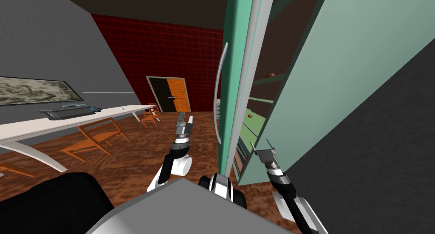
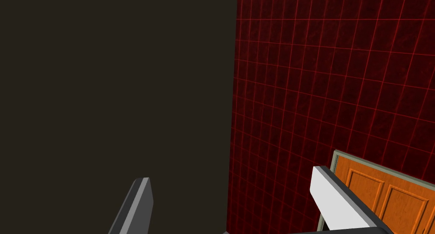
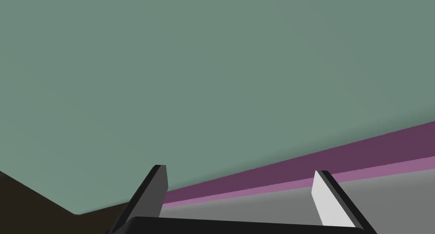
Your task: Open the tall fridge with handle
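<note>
Teal fridge door (image 1: 233,74) ajar, handle (image 1: 218,91) upright

The green fridge door (image 1: 238,74) stands open, shelves (image 1: 261,100) showing behind it. The left gripper (image 1: 185,116) hovers near its long grey handle (image 1: 218,95); the right gripper (image 1: 260,143) points at the fridge's side (image 1: 340,83).

No readable text or labels anywhere.

The fridge (image 1: 340,74) is a plain pale teal-green with a silvery grey handle (image 1: 218,95). The back wall (image 1: 170,49) is dark red with a thin brighter red grid, and the door (image 1: 177,95) and chairs (image 1: 100,138) are orange. The floor (image 1: 140,159) is reddish-brown wood grain, table (image 1: 25,129) white, side wall (image 1: 42,40) flat grey.
</note>
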{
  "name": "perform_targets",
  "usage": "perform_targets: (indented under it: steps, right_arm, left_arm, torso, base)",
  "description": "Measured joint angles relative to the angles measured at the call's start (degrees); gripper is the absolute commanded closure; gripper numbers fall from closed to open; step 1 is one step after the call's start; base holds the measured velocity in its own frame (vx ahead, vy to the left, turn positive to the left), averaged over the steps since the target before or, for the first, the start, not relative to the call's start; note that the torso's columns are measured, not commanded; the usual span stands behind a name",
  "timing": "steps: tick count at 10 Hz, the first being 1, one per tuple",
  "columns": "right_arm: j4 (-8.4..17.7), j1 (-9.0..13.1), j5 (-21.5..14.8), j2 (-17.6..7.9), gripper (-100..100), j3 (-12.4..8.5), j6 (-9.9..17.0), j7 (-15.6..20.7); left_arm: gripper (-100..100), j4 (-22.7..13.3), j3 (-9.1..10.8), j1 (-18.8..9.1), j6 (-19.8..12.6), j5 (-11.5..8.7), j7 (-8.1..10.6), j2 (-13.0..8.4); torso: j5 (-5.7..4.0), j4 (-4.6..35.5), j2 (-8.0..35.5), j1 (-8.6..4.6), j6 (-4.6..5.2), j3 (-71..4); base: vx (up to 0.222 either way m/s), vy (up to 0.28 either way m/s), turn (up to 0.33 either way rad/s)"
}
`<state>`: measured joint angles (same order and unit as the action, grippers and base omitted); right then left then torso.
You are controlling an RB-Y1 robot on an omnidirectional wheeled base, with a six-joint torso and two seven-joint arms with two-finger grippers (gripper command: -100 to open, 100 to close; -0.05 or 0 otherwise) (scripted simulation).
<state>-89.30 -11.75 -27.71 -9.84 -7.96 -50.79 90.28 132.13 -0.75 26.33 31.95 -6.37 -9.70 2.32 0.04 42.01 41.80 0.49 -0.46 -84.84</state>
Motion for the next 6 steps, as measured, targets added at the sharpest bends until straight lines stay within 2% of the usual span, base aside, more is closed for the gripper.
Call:
perform_targets:
  steps: [6]
  right_arm:
    - [3.8, 1.7, -1.7, 0.0, -100, -1.4, -0.5, 7.9]
  left_arm:
    - [0, 0.0, 0.0, 0.0, 0.0, 0.0, 0.0, 0.0]
  torso:
    - [0.0, -0.1, -0.2, 0.1, -0.17, -0.1]
  base:
    - [-0.009, 0.049, -0.017]
